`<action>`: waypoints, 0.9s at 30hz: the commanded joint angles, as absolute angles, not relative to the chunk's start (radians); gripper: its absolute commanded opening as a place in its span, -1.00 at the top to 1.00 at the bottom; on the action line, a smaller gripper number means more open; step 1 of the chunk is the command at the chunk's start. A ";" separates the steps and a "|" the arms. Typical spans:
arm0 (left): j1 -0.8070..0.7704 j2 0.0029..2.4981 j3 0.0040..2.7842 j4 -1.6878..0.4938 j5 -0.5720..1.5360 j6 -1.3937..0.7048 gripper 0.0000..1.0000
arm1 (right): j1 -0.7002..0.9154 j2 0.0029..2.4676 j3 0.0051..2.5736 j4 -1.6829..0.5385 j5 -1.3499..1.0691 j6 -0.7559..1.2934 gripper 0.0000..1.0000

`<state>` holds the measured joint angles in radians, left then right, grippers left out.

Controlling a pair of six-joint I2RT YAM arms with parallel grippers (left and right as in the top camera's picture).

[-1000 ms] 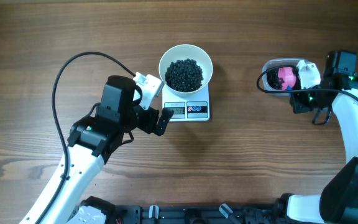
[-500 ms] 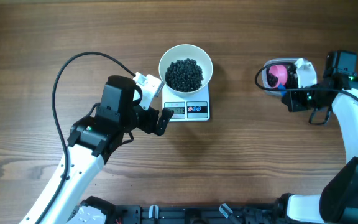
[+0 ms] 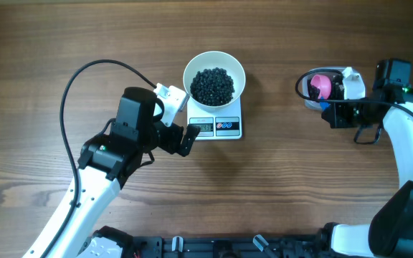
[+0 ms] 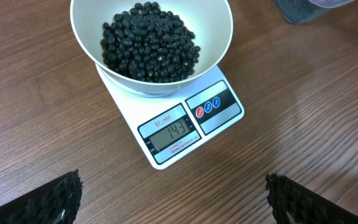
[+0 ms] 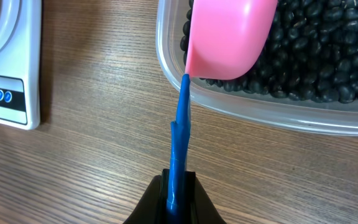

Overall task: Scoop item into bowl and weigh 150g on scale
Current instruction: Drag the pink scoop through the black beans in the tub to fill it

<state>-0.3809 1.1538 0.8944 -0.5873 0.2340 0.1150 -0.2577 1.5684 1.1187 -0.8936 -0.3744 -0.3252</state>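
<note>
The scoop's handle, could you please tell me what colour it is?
The handle is blue, clearest in the right wrist view.

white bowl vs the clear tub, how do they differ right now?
The white bowl is round and opaque; the clear tub is see-through with rounded corners. The bowl sits on the scale; the tub stands directly on the table. A pink scoop hangs over the tub's contents; nothing hangs over the bowl. Both hold black beans.

The desk (image 3: pixel 63 29) is brown, grained wood. A white scale (image 3: pixel 221 127) sits mid-desk. A clear tub (image 5: pixel 272 115) rests well right of it.
</note>
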 commanded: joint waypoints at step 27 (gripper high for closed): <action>-0.384 1.161 0.890 -0.588 0.243 0.126 -1.00 | -0.513 1.581 1.109 -0.850 -0.741 -0.202 0.91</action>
<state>-0.3809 1.1538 0.8944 -0.5873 0.2340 0.1150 -0.4732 1.5684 1.1183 -0.8558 -0.6144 -0.2287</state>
